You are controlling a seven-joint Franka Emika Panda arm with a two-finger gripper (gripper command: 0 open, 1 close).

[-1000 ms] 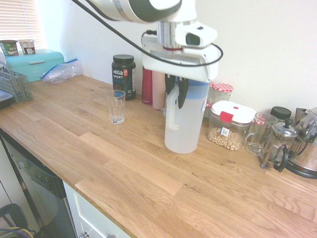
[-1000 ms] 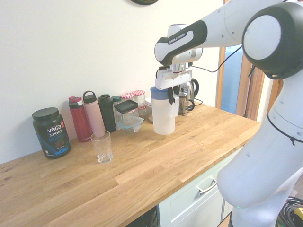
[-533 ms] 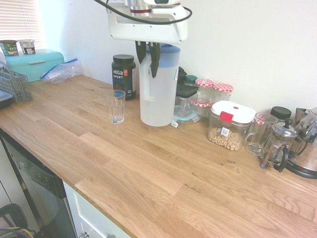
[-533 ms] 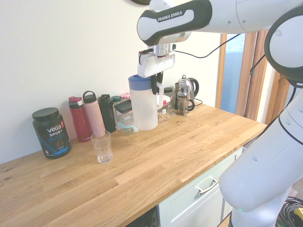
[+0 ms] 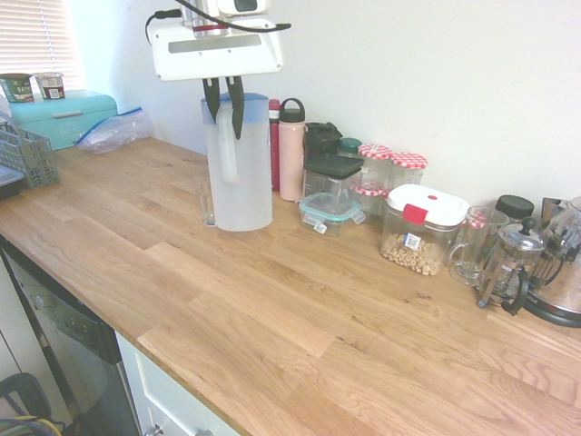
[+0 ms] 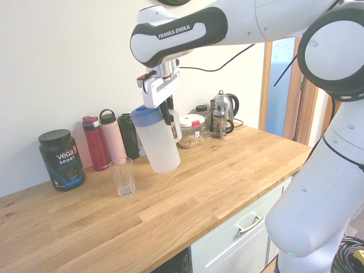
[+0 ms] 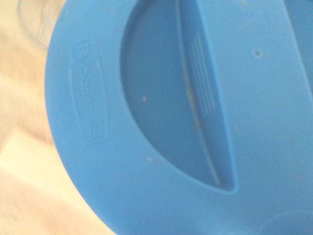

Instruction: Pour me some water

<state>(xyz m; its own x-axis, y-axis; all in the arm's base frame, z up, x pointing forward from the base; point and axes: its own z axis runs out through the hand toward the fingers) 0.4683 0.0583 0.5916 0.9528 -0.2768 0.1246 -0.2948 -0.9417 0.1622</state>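
- Jug (image 6: 157,142): frosted-white plastic with a blue lid (image 7: 195,122), hanging clear of the worktop (image 5: 300,309) and tipped slightly, lid end toward the drinking glass (image 6: 123,177).
- Gripper (image 5: 224,107): dark fingers clenched on the top of the jug's side handle (image 5: 226,154), just under the lid.
- Water (image 5: 238,204): only faintly visible through the wall; the level cannot be read.
- Handling, my judgement: heavy if well filled, and the load will shift as it tilts. The wall is thin and would flex; the handle is the stiff part and the right place to hold. Smooth plastic held this high may swing or slip in the grip.
- Glass: small, clear, empty, upright near the back edge of the worktop, just beside the jug. Light and breakable; a knock from the jug body would topple it.
- Nearby along the back edge: dark Vega tub (image 6: 61,158), red bottle (image 6: 94,143), pink bottle (image 6: 112,136), black bottle (image 6: 127,135), then lidded containers (image 5: 329,193) and red-capped jars (image 5: 390,177).
- Far end: cereal box (image 5: 423,229), French press (image 5: 508,263), kettle (image 6: 223,111).
- Bottles stand close behind the glass, so little room for the lid end.
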